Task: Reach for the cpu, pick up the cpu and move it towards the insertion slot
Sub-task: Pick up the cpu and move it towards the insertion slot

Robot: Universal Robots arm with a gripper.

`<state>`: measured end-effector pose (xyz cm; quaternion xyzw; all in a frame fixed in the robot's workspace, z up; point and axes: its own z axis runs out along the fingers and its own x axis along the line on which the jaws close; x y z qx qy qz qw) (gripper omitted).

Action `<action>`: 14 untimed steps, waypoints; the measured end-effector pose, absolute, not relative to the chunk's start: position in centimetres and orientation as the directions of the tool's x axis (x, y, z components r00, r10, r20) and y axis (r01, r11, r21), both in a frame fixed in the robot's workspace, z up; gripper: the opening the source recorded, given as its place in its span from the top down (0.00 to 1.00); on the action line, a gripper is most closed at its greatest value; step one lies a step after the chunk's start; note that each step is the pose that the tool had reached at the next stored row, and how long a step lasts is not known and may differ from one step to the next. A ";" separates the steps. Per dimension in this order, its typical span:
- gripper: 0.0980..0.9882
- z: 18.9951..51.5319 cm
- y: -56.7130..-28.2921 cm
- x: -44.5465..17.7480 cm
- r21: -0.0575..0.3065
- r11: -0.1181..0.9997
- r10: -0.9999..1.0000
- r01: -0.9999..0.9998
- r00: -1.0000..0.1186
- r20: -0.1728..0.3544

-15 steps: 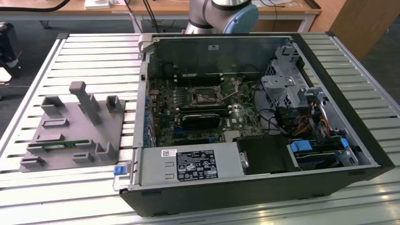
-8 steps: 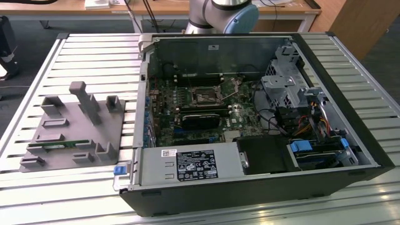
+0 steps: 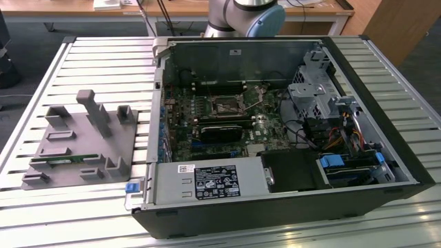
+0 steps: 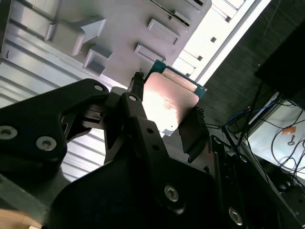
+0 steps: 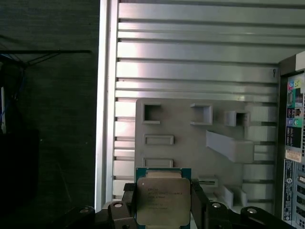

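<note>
The cpu point(image 5: 162, 200) is a flat square chip with a silver top and a green rim. It sits clamped between my two black fingers point(image 5: 198, 205), held well above the grey holder block point(image 5: 190, 138). My gripper point(image 5: 163, 206) is shut on it. The second wrist view shows the cpu point(image 4: 169, 102) from its shiny side, with the gripper point(image 4: 167, 104) around it and the holder block point(image 4: 119, 28) behind. The insertion slot point(image 3: 225, 107) is a dark square socket with a metal frame. It lies on the motherboard inside the open computer case point(image 3: 276, 206).
The grey holder block point(image 3: 76, 139) lies on the slatted metal table point(image 3: 103, 57) at the exterior view's left and carries a green memory stick point(image 3: 65, 160). The case holds a black block point(image 3: 220, 133), a power supply point(image 3: 210, 181), drive cages and cables. The arm's base point(image 3: 245, 15) stands behind the case.
</note>
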<state>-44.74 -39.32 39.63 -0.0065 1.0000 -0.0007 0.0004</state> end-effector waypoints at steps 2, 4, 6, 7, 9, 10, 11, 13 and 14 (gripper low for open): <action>0.50 39.9 -39.3 -44.7 -0.002 1.000 -0.013 -0.013 -1.000 -0.001; 0.50 40.2 -39.3 -44.7 -0.004 1.000 -0.013 -0.013 -1.000 -0.001; 0.50 40.4 -39.3 -44.7 -0.008 1.000 -0.013 -0.013 -1.000 0.000; 0.50 40.5 -39.3 -44.6 -0.012 1.000 -0.013 -0.013 -1.000 0.000; 0.50 40.6 -39.3 -44.5 -0.020 1.000 -0.013 -0.013 -1.000 0.001; 0.50 40.7 -39.3 -44.3 -0.023 1.000 -0.013 -0.013 -1.000 0.002; 0.50 40.7 -39.3 -44.0 -0.025 1.000 -0.013 -0.013 -1.000 0.003; 0.50 40.7 -39.3 -43.4 -0.025 1.000 -0.013 -0.013 -1.000 0.003; 0.50 40.7 -39.3 -43.1 -0.025 1.000 -0.013 -0.013 -1.000 0.003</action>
